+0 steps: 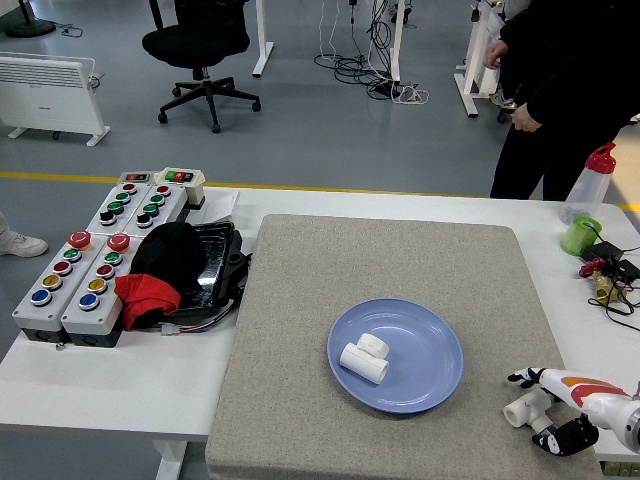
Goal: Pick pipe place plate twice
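A blue plate (430, 375) lies on the grey mat (330, 280), with one white pipe fitting (364, 357) lying in it left of centre. A second white pipe fitting (526, 407) lies on the mat near its front right corner. My right hand (548, 408) reaches in from the lower right edge. Its white index finger (527, 378) stretches just above that fitting and its dark thumb sits just in front of it. The fingers are spread around the fitting's right end without closing on it.
Several button boxes (80, 270), a black cap with red cloth (160, 270) and a black tray (215, 260) fill the table's left. A red-capped spray bottle (590, 182), a green cup (580, 236) and cables (610, 280) stand far right. A person (570, 70) stands behind.
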Action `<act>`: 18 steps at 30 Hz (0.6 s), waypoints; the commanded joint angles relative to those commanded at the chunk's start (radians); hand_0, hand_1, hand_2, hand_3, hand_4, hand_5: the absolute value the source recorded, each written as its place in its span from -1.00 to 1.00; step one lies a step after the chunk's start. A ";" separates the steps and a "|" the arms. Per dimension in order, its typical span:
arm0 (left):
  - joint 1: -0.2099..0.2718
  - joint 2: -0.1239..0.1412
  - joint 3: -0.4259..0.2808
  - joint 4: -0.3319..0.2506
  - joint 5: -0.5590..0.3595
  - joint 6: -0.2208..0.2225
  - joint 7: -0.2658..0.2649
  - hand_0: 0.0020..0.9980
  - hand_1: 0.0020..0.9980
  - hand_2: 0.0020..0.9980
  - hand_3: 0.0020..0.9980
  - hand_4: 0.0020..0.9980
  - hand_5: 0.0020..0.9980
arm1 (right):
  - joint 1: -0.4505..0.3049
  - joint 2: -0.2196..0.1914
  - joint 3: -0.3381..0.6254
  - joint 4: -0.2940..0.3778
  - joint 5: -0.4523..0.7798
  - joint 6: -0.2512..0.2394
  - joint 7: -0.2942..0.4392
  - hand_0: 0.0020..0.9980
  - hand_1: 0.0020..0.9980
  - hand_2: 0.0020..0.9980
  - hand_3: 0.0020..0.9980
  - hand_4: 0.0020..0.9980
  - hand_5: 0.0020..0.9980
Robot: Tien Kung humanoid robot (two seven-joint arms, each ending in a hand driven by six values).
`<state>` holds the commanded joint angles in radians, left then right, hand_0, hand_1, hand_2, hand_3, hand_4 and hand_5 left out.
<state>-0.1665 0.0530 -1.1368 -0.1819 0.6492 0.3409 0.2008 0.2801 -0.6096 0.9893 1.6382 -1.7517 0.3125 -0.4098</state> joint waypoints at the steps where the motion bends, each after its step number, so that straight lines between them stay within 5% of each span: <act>1: 0.000 0.000 -0.001 0.000 0.001 0.000 0.000 0.46 0.55 0.49 0.41 -0.09 1.00 | 0.000 0.001 -0.001 -0.001 0.002 0.000 -0.006 0.12 0.19 0.35 0.63 0.26 -0.65; 18: -0.005 -0.001 0.005 0.001 -0.008 -0.001 0.000 0.46 0.55 0.49 0.41 -0.09 1.00 | 0.017 0.011 0.008 -0.001 -0.007 -0.046 -0.008 -0.15 -0.01 0.17 0.53 0.14 -0.74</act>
<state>-0.1718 0.0522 -1.1321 -0.1814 0.6415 0.3399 0.2006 0.2975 -0.5986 0.9975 1.6370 -1.7587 0.2664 -0.4174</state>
